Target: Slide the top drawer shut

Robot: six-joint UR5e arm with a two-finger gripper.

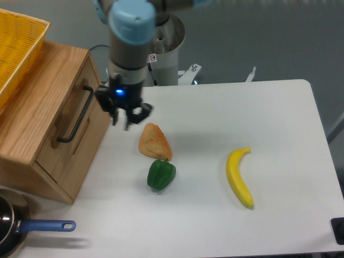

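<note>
Camera view from above and in front: the top drawer (75, 126) sits at the left edge of the desk (215, 177), in a light oak-coloured wooden cabinet (37, 107). Its front panel faces right and slightly down, flush with the cabinet's face as far as can be seen. A long black bar handle (75, 114) runs along the panel, standing off it on two short posts, and a narrow slot lies beside the handle, nearer the lower edge.

Just right of the panel hangs the tool (122, 119), clear of the handle, its two dark fingers (114, 116) pointing down with a small gap between them and nothing held. A blue light glows on the wrist above it, under a grey arm with a light blue cap.

On the cabinet's top rests a yellow mesh basket (16, 48), cut off by the left edge. The desk is white and matte. On it lie a piece of bread (155, 141), a green pepper (161, 174) touching the bread's lower end, and a banana (238, 177) well apart to the right. A pan with a blue handle (45, 226) shows at the bottom left corner.

Behind the desk the floor is grey, and the arm's white pedestal (161, 54) carries a small round red-ringed sticker; its symbol is too small to read.
</note>
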